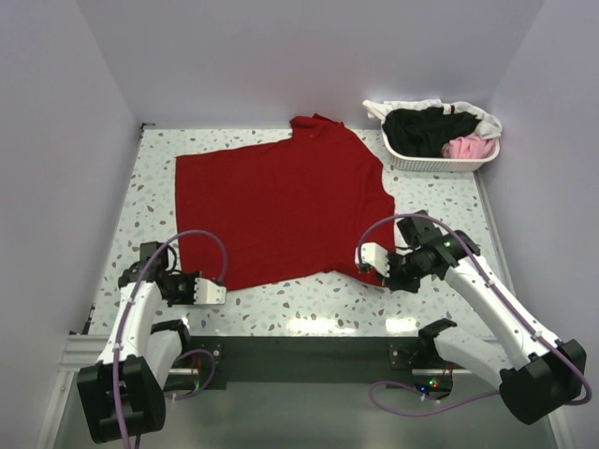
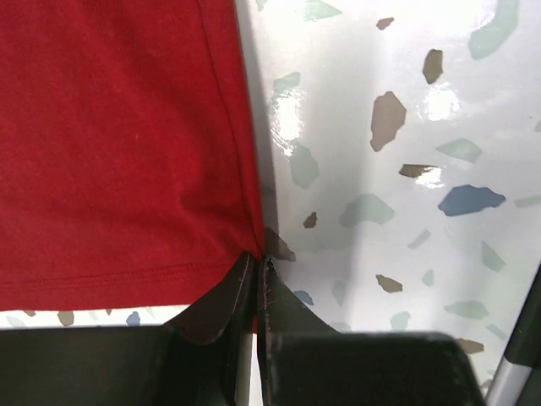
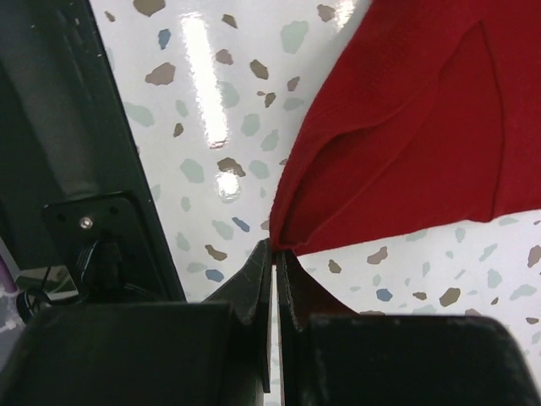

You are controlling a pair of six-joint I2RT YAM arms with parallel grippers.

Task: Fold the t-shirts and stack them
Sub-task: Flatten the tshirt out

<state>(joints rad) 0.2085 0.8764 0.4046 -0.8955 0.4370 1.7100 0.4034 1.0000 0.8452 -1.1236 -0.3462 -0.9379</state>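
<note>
Red t-shirt (image 1: 281,206) held at one hem corner and a sleeve end.
I have left jaws and right jaws clamped on cloth; I'd lift evenly, side taut.

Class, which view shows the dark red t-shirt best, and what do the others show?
The top external view: the whole dark red t-shirt lies spread flat, sleeves and collar visible. The left wrist view shows only one hem corner in the left pincer; the right wrist view only a corner pinched in the right pincer.
</note>
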